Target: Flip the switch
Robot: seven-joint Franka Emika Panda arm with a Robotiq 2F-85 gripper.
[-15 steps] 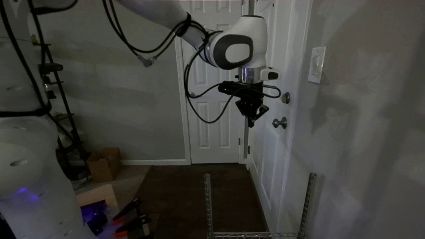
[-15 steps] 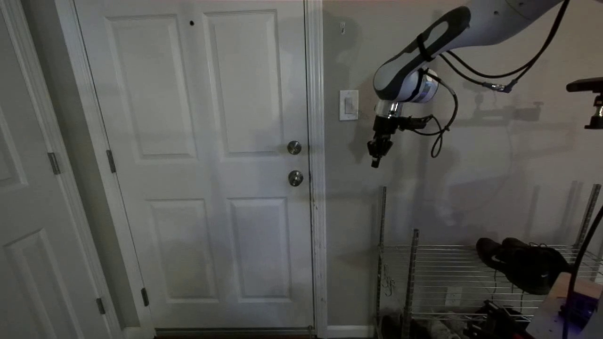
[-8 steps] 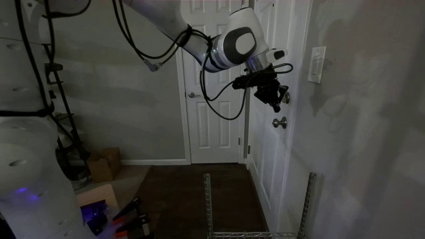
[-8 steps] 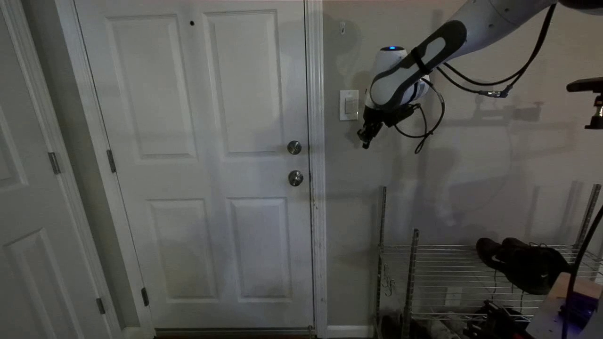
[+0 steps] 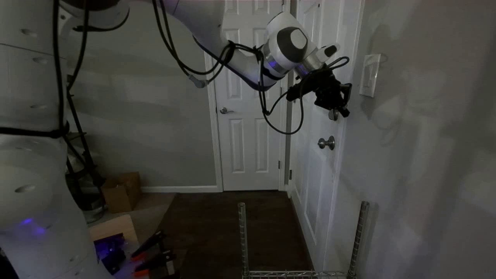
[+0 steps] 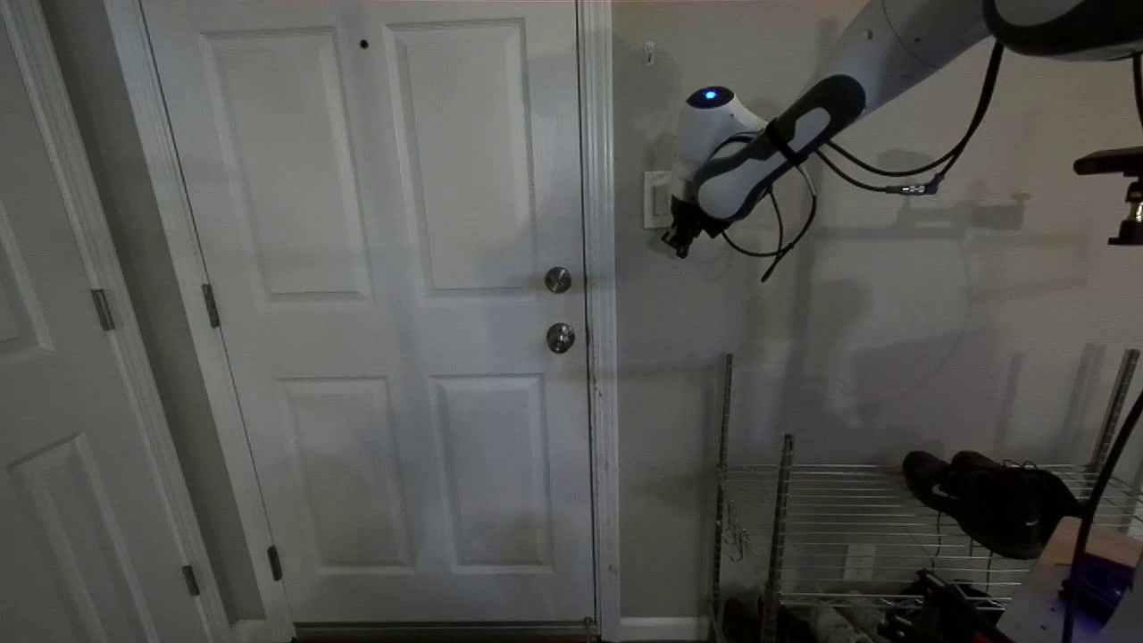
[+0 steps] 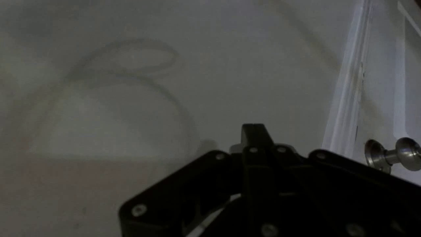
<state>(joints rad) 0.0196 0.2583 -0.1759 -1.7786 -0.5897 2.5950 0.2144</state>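
The switch [image 5: 370, 75] is a white upright plate on the wall beside the door frame. It also shows in an exterior view [image 6: 656, 198], where the wrist of the arm covers part of its right side. My gripper [image 5: 344, 113] points down and slants toward the wall, slightly right of and lower than the switch in that picture. In an exterior view the gripper [image 6: 682, 253] is just below the plate's lower right corner. The fingertips [image 7: 254, 131] are together with nothing between them in the wrist view. The switch cannot be made out in the wrist view.
The white door has a round metal knob [image 5: 326, 143], also in the wrist view [image 7: 393, 154], and a deadbolt [image 6: 558, 279] above it. A wire rack [image 6: 839, 518] with dark shoes [image 6: 991, 505] stands below the arm. A cardboard box [image 5: 122, 192] sits on the floor.
My gripper has moved toward the wall and the switch and has risen. It has tilted from pointing straight down to slanting toward the wall. The switch looks the same.
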